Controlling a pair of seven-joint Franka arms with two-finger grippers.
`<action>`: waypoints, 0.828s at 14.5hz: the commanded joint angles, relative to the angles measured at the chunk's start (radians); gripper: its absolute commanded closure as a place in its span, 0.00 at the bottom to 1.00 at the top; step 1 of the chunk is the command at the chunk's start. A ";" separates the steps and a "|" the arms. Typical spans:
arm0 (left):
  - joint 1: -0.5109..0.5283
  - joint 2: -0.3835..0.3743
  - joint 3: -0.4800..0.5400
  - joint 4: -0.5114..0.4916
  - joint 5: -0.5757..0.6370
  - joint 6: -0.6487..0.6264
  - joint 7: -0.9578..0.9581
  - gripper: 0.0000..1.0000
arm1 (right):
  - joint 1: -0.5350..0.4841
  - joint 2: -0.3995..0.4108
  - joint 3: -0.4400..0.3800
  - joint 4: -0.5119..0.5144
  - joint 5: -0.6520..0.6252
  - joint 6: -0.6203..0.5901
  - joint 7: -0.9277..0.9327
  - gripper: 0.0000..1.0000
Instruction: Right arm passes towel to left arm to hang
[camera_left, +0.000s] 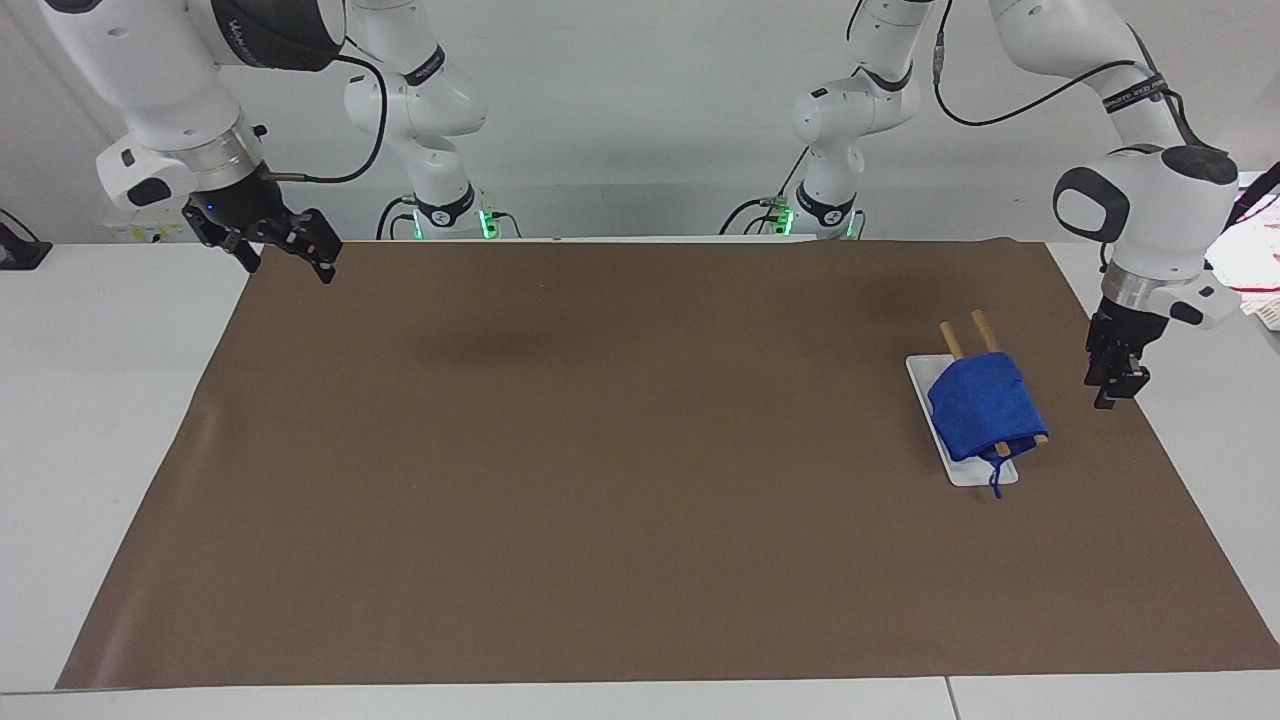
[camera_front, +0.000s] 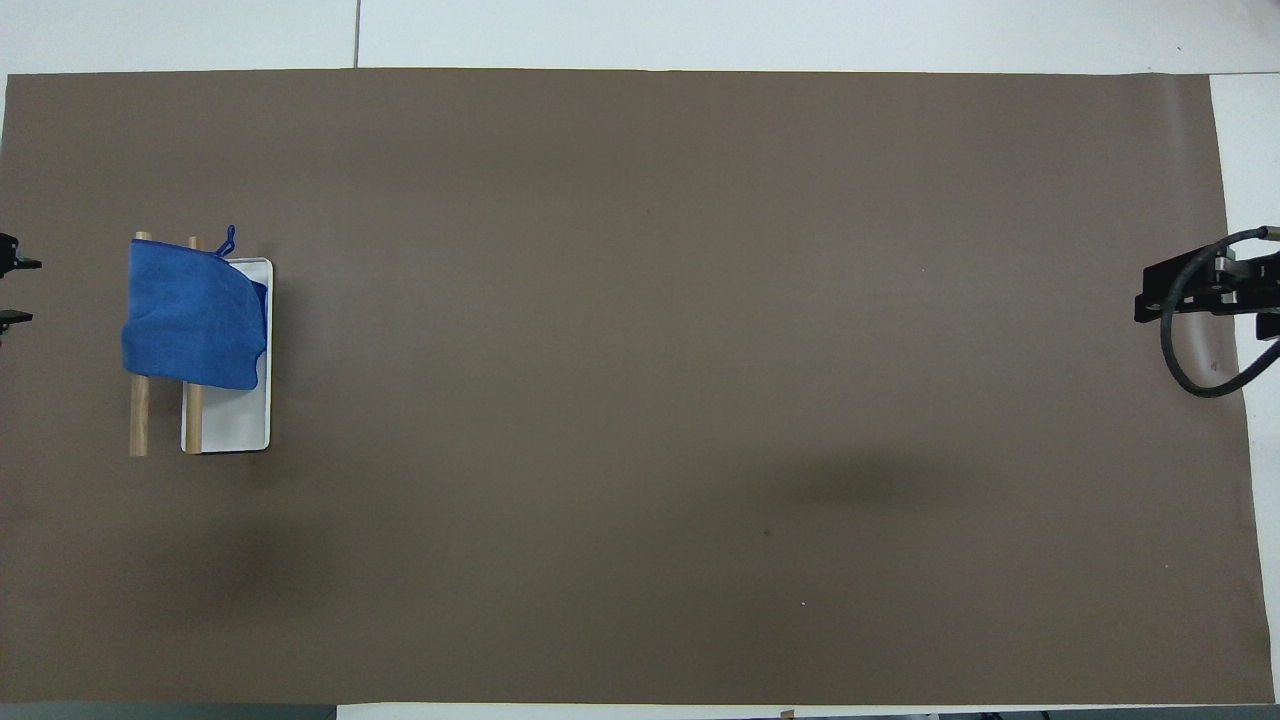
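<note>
Draping across two rods (camera_left: 990, 335), towel (camera_left: 985, 405) — loop farthest from robots

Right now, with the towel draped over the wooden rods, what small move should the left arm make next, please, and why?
Probably lift the left end effector straight up and away: its fingers are open, apart from the towel, which hangs over the rods unaided.

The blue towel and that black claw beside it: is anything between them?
Nothing: only bare brown mat separates the towel from the left gripper, clearest in the facing view.
</note>
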 joint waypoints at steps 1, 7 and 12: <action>-0.038 0.009 -0.006 0.109 0.012 -0.116 0.008 0.00 | -0.020 -0.027 0.019 -0.031 0.006 0.011 0.000 0.00; -0.235 0.007 -0.006 0.156 0.012 -0.135 0.086 0.00 | -0.009 -0.028 0.019 -0.031 0.006 0.009 0.005 0.00; -0.277 0.004 -0.020 0.182 0.005 -0.208 0.432 0.00 | -0.012 -0.035 0.019 -0.049 0.035 0.009 0.005 0.00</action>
